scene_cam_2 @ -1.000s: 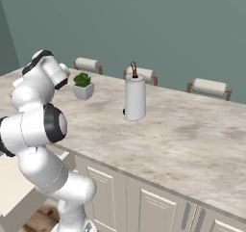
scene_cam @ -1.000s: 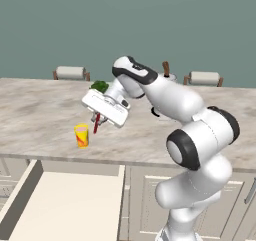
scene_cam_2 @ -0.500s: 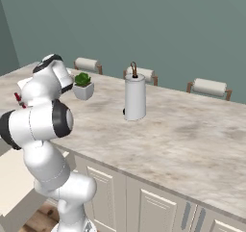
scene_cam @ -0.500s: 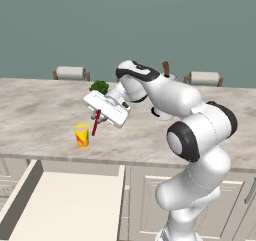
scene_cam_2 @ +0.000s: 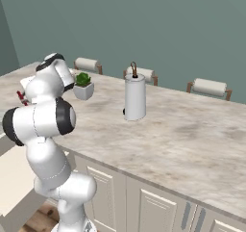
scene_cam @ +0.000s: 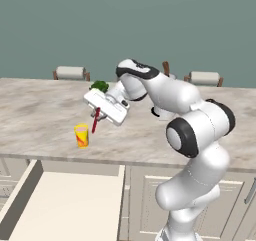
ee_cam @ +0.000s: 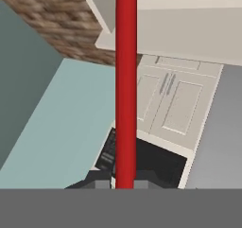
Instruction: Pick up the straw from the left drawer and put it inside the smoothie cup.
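Bench [scene_cam: 45,105]: long marbled beige-grey top along a teal wall, cream cabinet fronts below.
Drawer [scene_cam: 65,210]: pulled open under the bench's front edge, pale flat bottom bare.
Cup [scene_cam: 81,135]: yellow with orange swirls, upright on the bench near its front edge, above the drawer.
Plant pot [scene_cam_2: 83,86]: white with green plant, farther back on the bench than the cup.
Towel holder [scene_cam_2: 135,97]: white roll, upright, mid-bench, well right of the pot.
Gripper [scene_cam: 100,116]: over the bench, above and just right of the cup, clamped on the straw.
Straw [scene_cam: 95,119]: red, tilted, lower end just below the cup's rim, beside it; in the hand view it runs straight up between the fingertips [ee_cam: 97,183].
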